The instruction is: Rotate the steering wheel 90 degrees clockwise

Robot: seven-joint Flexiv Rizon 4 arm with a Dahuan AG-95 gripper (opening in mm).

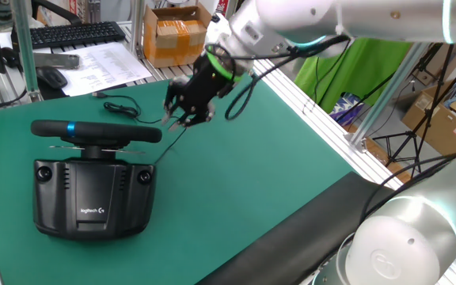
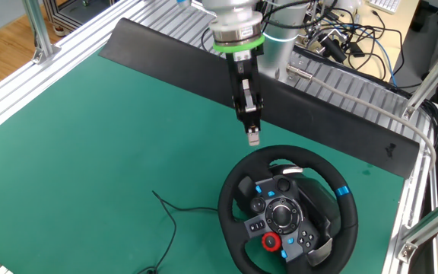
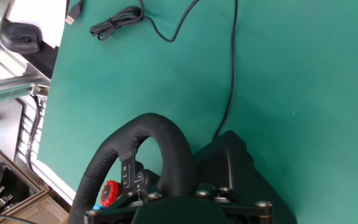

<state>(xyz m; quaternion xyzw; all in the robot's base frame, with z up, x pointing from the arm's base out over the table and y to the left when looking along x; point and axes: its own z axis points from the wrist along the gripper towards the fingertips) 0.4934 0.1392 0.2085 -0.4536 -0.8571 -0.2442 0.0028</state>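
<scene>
The steering wheel (image 1: pixel 93 131) is a black rim with a blue stripe (image 1: pixel 70 128), seen edge-on atop its black Logitech base (image 1: pixel 93 198) at the left of the green mat. The other fixed view shows the wheel (image 2: pixel 238 183) face-on, with the blue stripe (image 2: pixel 343 190) at the upper right and a red button (image 2: pixel 271 242) near the hub. My gripper (image 1: pixel 188 119) hangs above the mat just beyond the rim, fingertips (image 2: pixel 253 137) pointing down, not touching the wheel. Its fingers look spread and hold nothing. The hand view shows the rim (image 3: pixel 160 134) below me.
A thin black cable (image 1: pixel 121 107) runs from the base across the mat, its coiled USB end (image 3: pixel 117 22) near the edge. A keyboard (image 1: pixel 74 33), mouse (image 1: pixel 51 77) and papers (image 1: pixel 105 63) lie beyond the mat. Aluminium frame posts (image 2: pixel 36 30) border the table.
</scene>
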